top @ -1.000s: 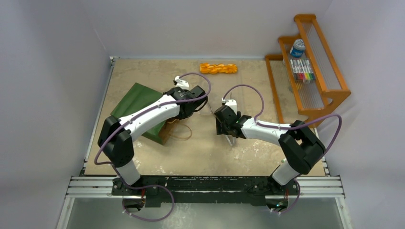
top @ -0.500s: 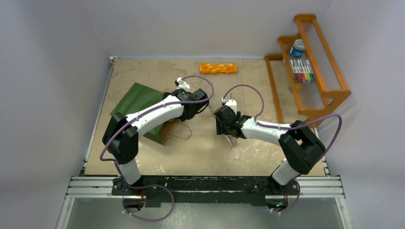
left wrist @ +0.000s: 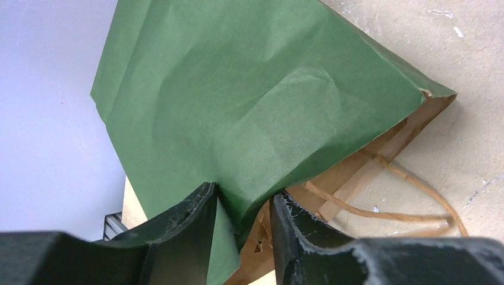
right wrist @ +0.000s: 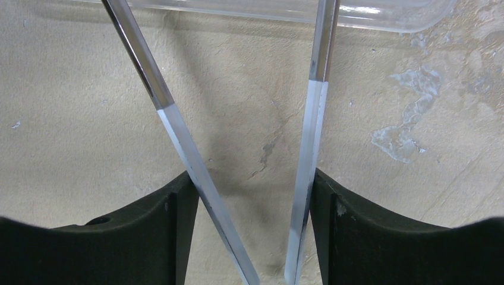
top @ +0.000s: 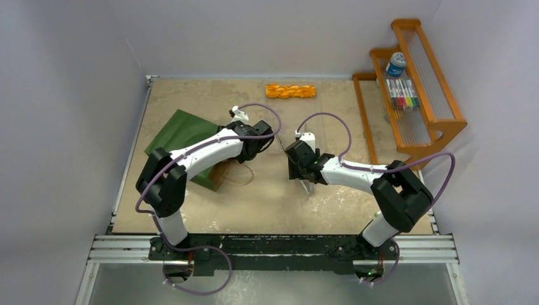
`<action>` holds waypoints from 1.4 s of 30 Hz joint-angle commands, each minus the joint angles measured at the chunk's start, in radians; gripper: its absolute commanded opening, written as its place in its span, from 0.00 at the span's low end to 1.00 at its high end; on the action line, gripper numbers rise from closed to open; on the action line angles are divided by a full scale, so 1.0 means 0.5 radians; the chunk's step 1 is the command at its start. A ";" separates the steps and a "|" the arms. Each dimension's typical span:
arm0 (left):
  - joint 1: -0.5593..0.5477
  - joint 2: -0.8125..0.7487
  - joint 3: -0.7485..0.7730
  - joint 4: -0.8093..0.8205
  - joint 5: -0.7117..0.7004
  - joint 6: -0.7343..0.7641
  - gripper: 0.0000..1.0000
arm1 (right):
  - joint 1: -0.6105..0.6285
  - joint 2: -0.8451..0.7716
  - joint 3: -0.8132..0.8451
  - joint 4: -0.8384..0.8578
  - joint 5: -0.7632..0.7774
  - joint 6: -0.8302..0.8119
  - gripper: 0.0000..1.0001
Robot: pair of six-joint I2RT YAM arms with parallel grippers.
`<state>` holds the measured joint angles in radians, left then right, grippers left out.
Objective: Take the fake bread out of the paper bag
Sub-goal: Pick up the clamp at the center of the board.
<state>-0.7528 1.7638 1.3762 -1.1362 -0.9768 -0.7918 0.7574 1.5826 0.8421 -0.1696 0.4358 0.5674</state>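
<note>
Top view: the dark green paper carrier bag (top: 179, 130) lies on the beige worktop (top: 330, 210). The orange braided toy bread stick (top: 290, 91) rests well apart, at the far edge.
Left wrist view: the left end effector (left wrist: 243, 217) pinches the bag's upper wall.
Right wrist view: the right end effector (right wrist: 252, 219) clamps the long metal tongs (right wrist: 313, 107).

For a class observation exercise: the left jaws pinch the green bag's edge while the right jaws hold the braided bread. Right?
No. The right jaws hold metal tongs, as the right wrist view shows; the braided bread lies at the far edge of the table. The left jaws do pinch the edge of the green bag.
</note>
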 commanded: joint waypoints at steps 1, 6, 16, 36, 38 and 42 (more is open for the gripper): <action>0.051 -0.019 -0.029 0.081 -0.010 0.040 0.32 | 0.001 -0.090 0.061 0.041 0.061 -0.007 0.59; 0.058 -0.046 -0.013 0.096 -0.010 0.048 0.12 | 0.001 -0.118 0.073 0.036 0.073 -0.028 0.54; 0.098 -0.262 0.108 0.254 0.135 0.349 0.00 | 0.006 -0.259 0.123 0.011 0.114 -0.114 0.36; 0.178 -0.362 0.169 0.430 0.418 0.629 0.00 | 0.014 -0.359 0.052 0.039 -0.060 -0.182 0.32; 0.177 -0.343 0.184 0.428 0.416 0.619 0.00 | 0.020 -0.298 0.012 0.094 -0.084 -0.152 0.34; 0.178 -0.325 0.219 0.426 0.416 0.600 0.00 | 0.025 -0.161 -0.037 0.186 -0.099 -0.102 0.38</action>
<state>-0.6685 1.5986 1.4242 -0.9585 -0.7574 -0.4862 0.7616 1.4624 0.8421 -0.1516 0.4026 0.4911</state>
